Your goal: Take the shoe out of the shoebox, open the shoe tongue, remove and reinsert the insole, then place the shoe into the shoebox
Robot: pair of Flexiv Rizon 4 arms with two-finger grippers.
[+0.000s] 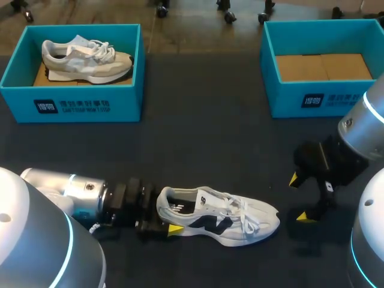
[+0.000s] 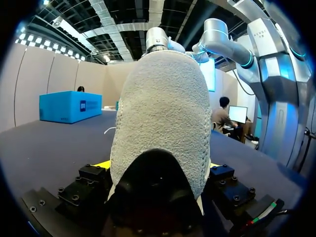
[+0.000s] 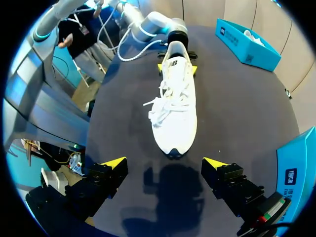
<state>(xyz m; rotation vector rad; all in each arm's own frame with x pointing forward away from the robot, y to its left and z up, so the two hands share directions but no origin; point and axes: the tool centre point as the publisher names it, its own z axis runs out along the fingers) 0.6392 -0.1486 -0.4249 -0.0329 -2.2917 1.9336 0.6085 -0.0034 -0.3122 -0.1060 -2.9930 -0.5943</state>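
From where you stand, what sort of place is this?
Probably a robot test bench for shoe handling. On a dark table, the left gripper holds a white shoe by its heel, the right gripper hangs open near its toe, and two teal shoeboxes stand behind.

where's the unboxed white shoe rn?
Head view: the white shoe lies near-centre on the table, its heel held by the left gripper, its toe pointing at the open right gripper.
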